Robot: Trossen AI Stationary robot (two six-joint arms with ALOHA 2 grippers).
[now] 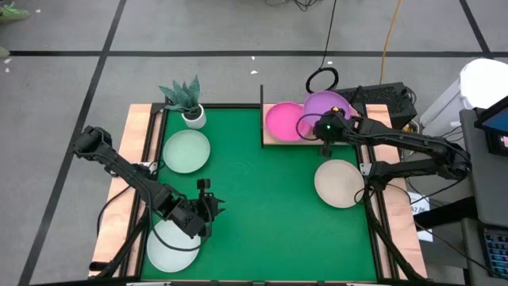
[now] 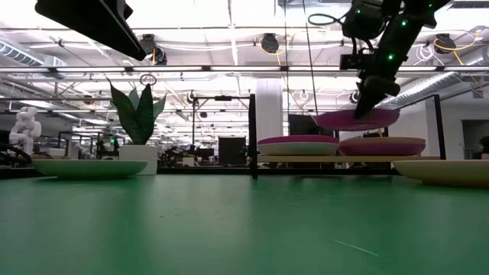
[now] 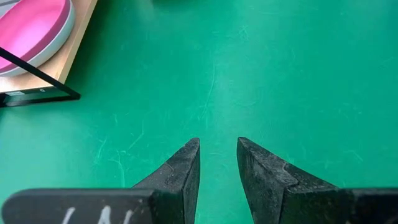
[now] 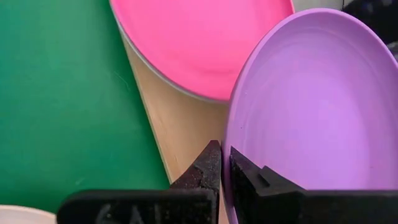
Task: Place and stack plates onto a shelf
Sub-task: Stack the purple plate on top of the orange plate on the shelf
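Note:
My right gripper (image 4: 224, 155) is shut on a purple plate (image 1: 327, 106) and holds it above the right half of the wooden shelf (image 4: 180, 130). In the low view another plate (image 2: 382, 145) lies on the shelf under the purple one. A hot pink plate (image 1: 282, 121) rests on a pale plate on the shelf's left half. A beige plate (image 1: 340, 183) and a mint plate (image 1: 186, 151) lie flat on the green mat. My left gripper (image 3: 217, 146) hangs open over bare mat near the front left, beside a pale plate (image 1: 171, 242). My right gripper pinches the purple plate's rim (image 4: 227, 177) on the side nearest the mat's middle, one finger over the inner face and one under the outside. The fingers slant down from the table's right side. The plate (image 2: 359, 119) is lifted clear of the shelf, slightly tilted.
A potted plant (image 1: 189, 102) in a small white pot stands at the mat's far left. An upright black frame (image 1: 261, 111) marks the shelf's left end. Open green mat (image 1: 262, 206) lies between the two arms.

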